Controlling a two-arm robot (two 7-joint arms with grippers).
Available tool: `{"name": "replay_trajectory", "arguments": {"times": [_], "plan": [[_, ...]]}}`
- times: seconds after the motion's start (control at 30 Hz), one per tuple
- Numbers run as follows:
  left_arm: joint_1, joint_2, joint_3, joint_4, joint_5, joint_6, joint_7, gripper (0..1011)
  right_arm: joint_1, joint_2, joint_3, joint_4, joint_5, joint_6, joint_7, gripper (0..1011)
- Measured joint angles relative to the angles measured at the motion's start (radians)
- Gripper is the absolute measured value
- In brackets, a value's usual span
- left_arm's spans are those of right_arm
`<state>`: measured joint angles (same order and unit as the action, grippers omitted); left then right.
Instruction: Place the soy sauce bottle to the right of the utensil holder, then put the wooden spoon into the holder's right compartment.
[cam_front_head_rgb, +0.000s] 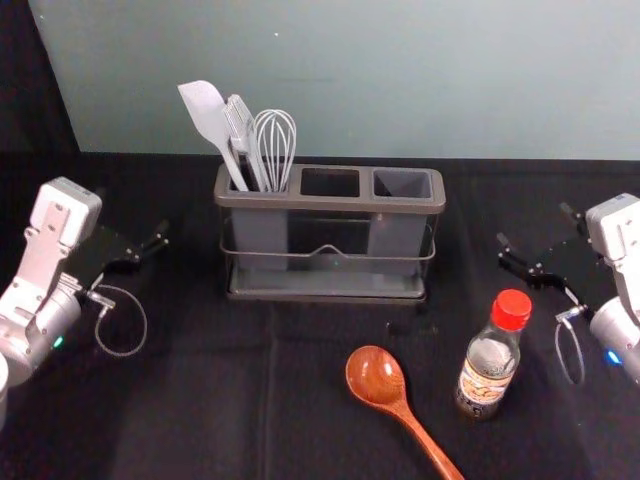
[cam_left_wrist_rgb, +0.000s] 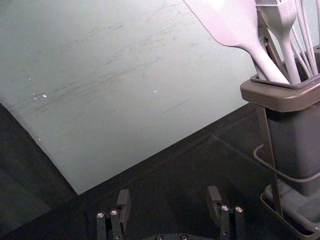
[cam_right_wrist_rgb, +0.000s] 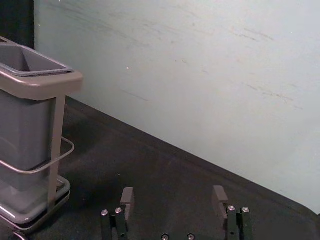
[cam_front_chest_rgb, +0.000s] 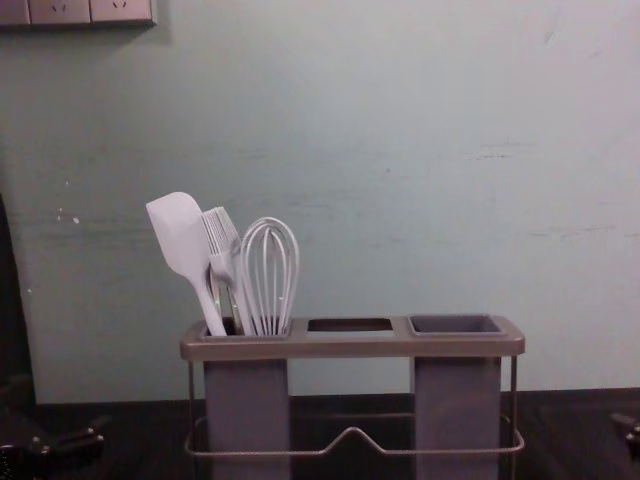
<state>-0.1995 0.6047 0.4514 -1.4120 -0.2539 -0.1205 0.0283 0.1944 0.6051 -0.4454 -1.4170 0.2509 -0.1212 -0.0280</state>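
The grey utensil holder (cam_front_head_rgb: 330, 295) stands upright at the middle back; its right compartment (cam_front_head_rgb: 402, 184) has nothing in it. In front of it the wooden spoon (cam_front_head_rgb: 376, 376) lies flat, bowl toward the holder. Right of the spoon stands the red-capped soy sauce bottle (cam_front_head_rgb: 489, 362), in front of the holder and beyond its right end. My left gripper (cam_front_head_rgb: 134, 222) is left of the holder, open and empty, its fingers apart in the left wrist view (cam_left_wrist_rgb: 169, 195). My right gripper (cam_front_head_rgb: 533, 226) hovers behind and right of the bottle, also open and empty in the right wrist view (cam_right_wrist_rgb: 173, 194).
A white spatula (cam_front_chest_rgb: 180, 240), a brush (cam_front_chest_rgb: 222, 240) and a whisk (cam_front_chest_rgb: 270, 275) stand in the holder's left compartment. Black cloth (cam_front_head_rgb: 180, 400) covers the table, with a pale wall (cam_front_head_rgb: 350, 80) behind it. Dark fabric hangs at the back left.
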Motion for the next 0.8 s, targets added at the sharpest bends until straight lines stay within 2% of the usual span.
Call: {"name": "replay_trajectory", "arguments": {"times": [0.17,0.33,0.37,0.47,0.53,0.63,0.7,0.8], "plan": [[0.0,0.0,0.0,0.0,0.0,0.0,0.0,1005,-0.033,0.017,0.026,-0.035,-0.005,0.0,0.0,1002],[0.0,0.0,0.0,0.0,0.0,0.0,0.0,1005,-0.107,0.057,0.075,-0.116,0.012,0.006,0.001,1003],[0.0,0.0,0.0,0.0,0.0,0.0,0.0,1005,-0.107,0.057,0.075,-0.116,0.012,0.006,0.001,1002],[0.0,0.0,0.0,0.0,0.0,0.0,0.0,1005,-0.161,0.084,0.105,-0.171,0.032,0.006,0.01,1003],[0.0,0.0,0.0,0.0,0.0,0.0,0.0,1005,-0.224,0.116,0.14,-0.23,0.053,0.0,0.021,1003],[0.0,0.0,0.0,0.0,0.0,0.0,0.0,1005,-0.255,0.132,0.159,-0.258,0.062,-0.006,0.025,1003],[0.0,0.0,0.0,0.0,0.0,0.0,0.0,1005,-0.345,0.177,0.214,-0.33,0.09,-0.021,0.035,1003],[0.0,0.0,0.0,0.0,0.0,0.0,0.0,1005,-0.402,0.203,0.252,-0.372,0.114,-0.029,0.043,1002]]}}
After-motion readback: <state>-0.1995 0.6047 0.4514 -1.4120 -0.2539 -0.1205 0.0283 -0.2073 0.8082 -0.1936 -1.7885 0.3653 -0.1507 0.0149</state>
